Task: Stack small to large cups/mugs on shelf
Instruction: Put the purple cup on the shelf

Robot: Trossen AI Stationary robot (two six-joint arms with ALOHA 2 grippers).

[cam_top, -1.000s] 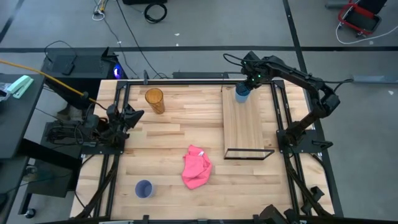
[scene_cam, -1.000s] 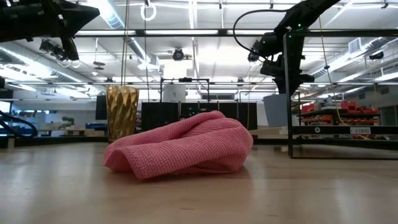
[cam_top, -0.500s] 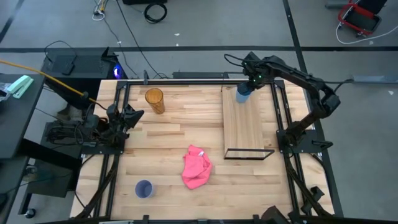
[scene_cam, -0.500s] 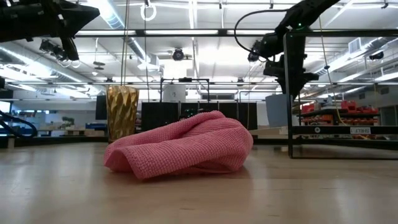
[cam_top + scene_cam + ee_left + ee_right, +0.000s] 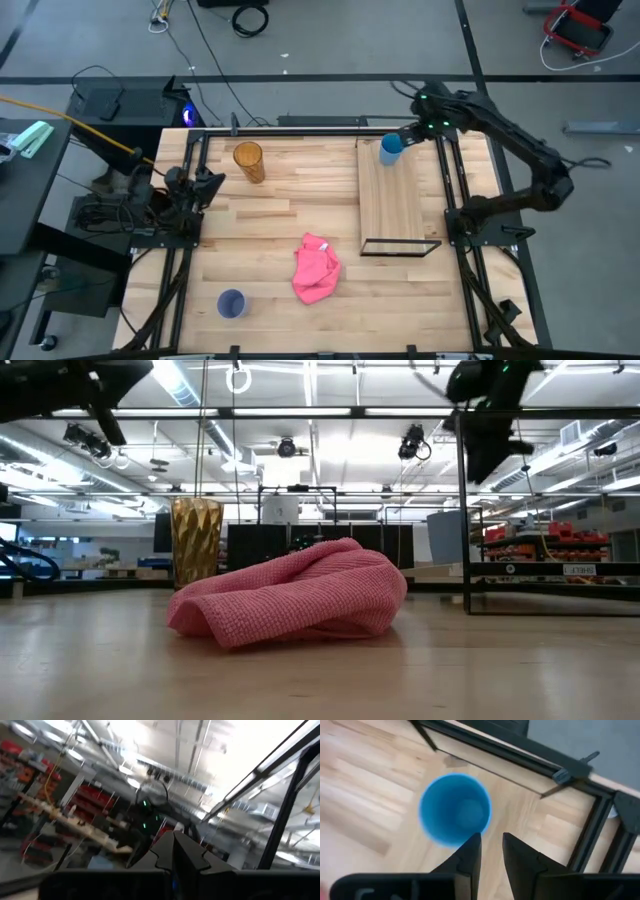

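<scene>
The light blue cup (image 5: 390, 148) stands upright on its base at the far end of the shelf (image 5: 395, 210), open end up; it also shows in the right wrist view (image 5: 455, 810). My right gripper (image 5: 491, 845) hovers above and just to the right of it, its fingers a little apart and empty; in the high view (image 5: 408, 134) it is by the shelf's far right corner. The amber cup (image 5: 248, 161) stands at the table's far left. The purple cup (image 5: 231, 303) stands near the front left. My left gripper (image 5: 207, 184) waits shut at the table's left edge.
A crumpled pink cloth (image 5: 316, 268) lies at the table's front middle, between the purple cup and the shelf's near end; in the low view the cloth (image 5: 295, 600) fills the centre. The shelf's black frame (image 5: 540, 610) stands at the right.
My right gripper has gone up and toward the table's right edge, away from the light blue cup, which stays standing on the shelf's far end. My left arm has risen a little at the left edge.
</scene>
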